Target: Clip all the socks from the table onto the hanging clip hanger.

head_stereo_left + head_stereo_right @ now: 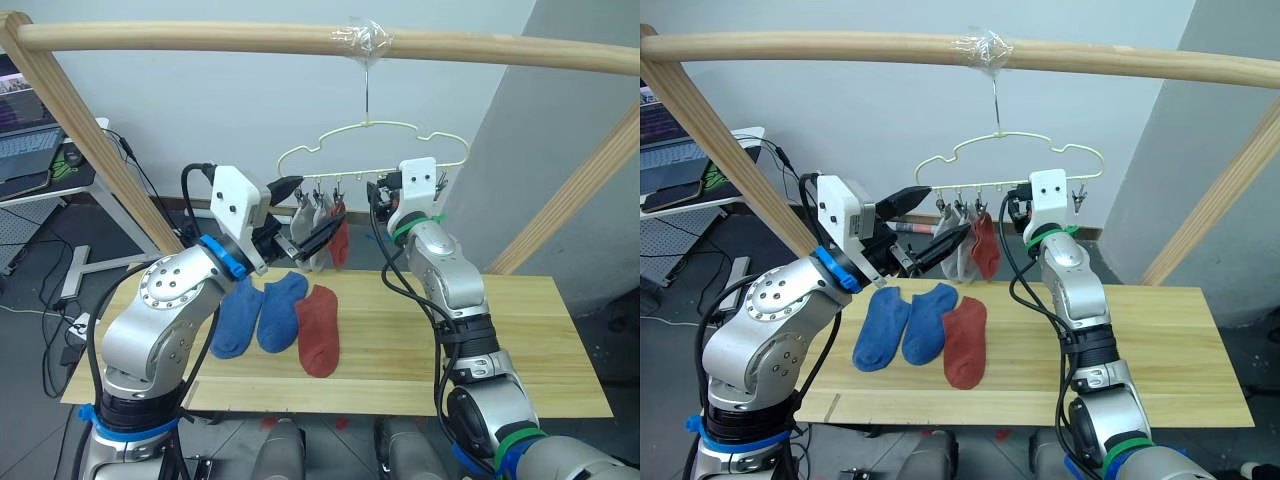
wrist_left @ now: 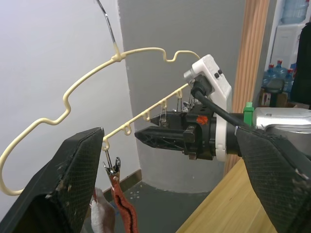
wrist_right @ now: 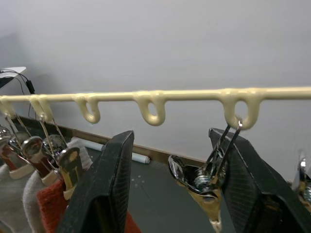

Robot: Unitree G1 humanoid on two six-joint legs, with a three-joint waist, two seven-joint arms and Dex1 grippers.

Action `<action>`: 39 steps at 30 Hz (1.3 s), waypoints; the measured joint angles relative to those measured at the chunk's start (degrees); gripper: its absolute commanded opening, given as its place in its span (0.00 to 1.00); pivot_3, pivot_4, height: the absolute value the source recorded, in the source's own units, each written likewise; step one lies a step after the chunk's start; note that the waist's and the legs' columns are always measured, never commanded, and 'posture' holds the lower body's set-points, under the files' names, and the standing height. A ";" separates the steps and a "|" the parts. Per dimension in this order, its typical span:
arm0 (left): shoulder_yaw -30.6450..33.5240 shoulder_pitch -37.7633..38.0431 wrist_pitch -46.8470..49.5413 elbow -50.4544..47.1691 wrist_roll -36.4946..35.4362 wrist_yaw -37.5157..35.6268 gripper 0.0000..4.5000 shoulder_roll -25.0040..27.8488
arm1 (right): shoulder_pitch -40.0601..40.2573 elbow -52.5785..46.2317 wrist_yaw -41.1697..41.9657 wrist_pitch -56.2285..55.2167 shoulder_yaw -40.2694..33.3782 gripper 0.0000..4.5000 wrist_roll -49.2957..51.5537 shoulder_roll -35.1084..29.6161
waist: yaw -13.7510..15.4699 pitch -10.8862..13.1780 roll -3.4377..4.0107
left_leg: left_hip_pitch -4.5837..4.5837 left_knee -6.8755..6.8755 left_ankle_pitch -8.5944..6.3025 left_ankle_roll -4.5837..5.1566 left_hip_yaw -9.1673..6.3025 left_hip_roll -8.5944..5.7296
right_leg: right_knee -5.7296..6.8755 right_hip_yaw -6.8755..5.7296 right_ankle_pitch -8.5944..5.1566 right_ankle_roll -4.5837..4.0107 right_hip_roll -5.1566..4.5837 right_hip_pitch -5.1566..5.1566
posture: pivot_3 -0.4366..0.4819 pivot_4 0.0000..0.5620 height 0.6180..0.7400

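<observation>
Fingers of the right gripper (image 3: 170,194) stand spread around an empty clip (image 3: 206,182) on the clip hanger (image 1: 372,130), the left gripper (image 2: 165,184) gapes empty beside it, and with three socks (image 1: 275,312) on the table (image 1: 520,340), squeezing that clip squarely seems best.

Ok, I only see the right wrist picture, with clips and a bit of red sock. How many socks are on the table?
Observer: Three lie on the table: a blue sock, a second blue sock and a rust-red sock.
Operator: Is the other hand holding one?
Observer: No. The left gripper has its fingers open and empty, up beside the hanging socks.
Operator: What holds the hanger up?
Observer: The clip hanger hooks over a round wooden pole.
</observation>
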 measured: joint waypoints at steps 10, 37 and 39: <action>-0.02 -0.70 0.00 0.02 0.00 0.06 1.00 -0.17 | -0.44 0.73 -0.52 -1.11 -0.28 0.29 0.04 -0.12 | 0.01 0.01 0.01 | 0.00 0.00 0.00 0.00 0.00 0.00 | 0.00 0.00 -0.01 -0.02 0.00 0.00 | 0.70 0.33 1.00; -13.90 14.08 -15.49 34.94 21.20 8.30 1.00 -11.34 | 0.76 -2.27 5.13 2.53 0.49 0.00 1.71 -3.56 | -0.02 0.35 0.31 | 0.00 -0.12 0.00 0.01 0.00 0.00 | 0.01 -0.02 -0.09 -0.12 0.00 -0.07 | 0.61 0.35 1.00; -14.15 12.23 -17.76 39.12 23.02 9.78 1.00 -13.07 | 1.09 -3.18 5.11 3.26 0.74 0.00 1.88 -3.44 | -0.18 0.35 0.33 | 0.01 -0.12 0.00 0.01 0.01 0.00 | 0.01 -0.02 -0.09 -0.12 0.00 -0.07 | 0.60 0.35 1.00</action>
